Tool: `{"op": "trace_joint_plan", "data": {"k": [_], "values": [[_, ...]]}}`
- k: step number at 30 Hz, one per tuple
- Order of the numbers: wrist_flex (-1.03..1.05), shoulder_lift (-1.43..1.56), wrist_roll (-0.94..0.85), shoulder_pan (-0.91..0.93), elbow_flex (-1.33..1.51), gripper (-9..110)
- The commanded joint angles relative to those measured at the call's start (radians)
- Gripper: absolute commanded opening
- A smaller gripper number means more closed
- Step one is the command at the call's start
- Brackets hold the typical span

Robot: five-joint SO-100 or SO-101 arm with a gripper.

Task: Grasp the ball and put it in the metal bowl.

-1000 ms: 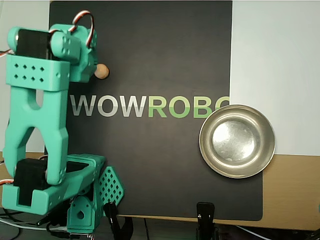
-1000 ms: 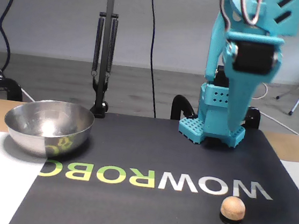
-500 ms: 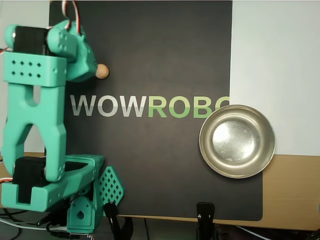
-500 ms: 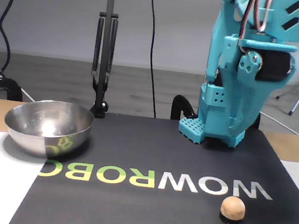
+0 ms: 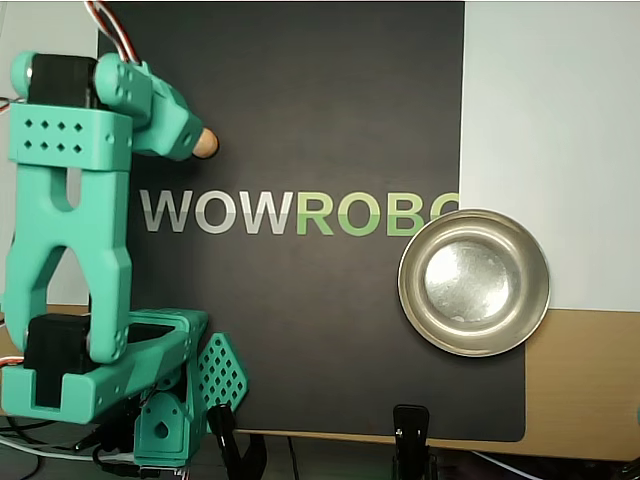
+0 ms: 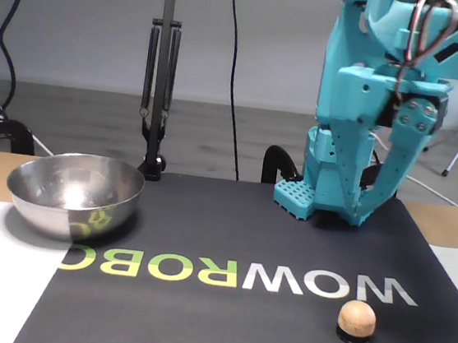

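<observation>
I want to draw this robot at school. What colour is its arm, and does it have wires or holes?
The arm is turquoise-green plastic, made of chunky blocks with rows of small holes and a grid-patterned base. Black motors sit at its joints. Red, white and dark wires loop near the top. Its end effector has two long, pointed turquoise fingers.

A wooden table (image 5: 585, 385) carries a black mat (image 5: 320, 90) printed with WOWROBO lettering (image 5: 300, 212) and a white sheet (image 5: 550, 110) beside it. On the mat sit the ball (image 6: 357, 320), the metal bowl (image 5: 474, 282) overlapping the sheet's edge, and the teal arm base (image 6: 323, 200).
</observation>
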Motion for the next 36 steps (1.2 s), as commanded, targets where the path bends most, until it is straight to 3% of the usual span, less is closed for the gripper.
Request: {"op": "trace_joint_plan", "data": {"k": [1, 15, 25, 36], "values": [[0.006, 0.005, -0.052, -0.003, 0.0, 0], [-0.005, 0.005, -0.063, -0.003, -0.003, 1], [0.008, 0.003, -0.272, 0.005, 0.0, 1], [-0.006, -0.038, -0.285, 0.006, 0.0, 0]]}}
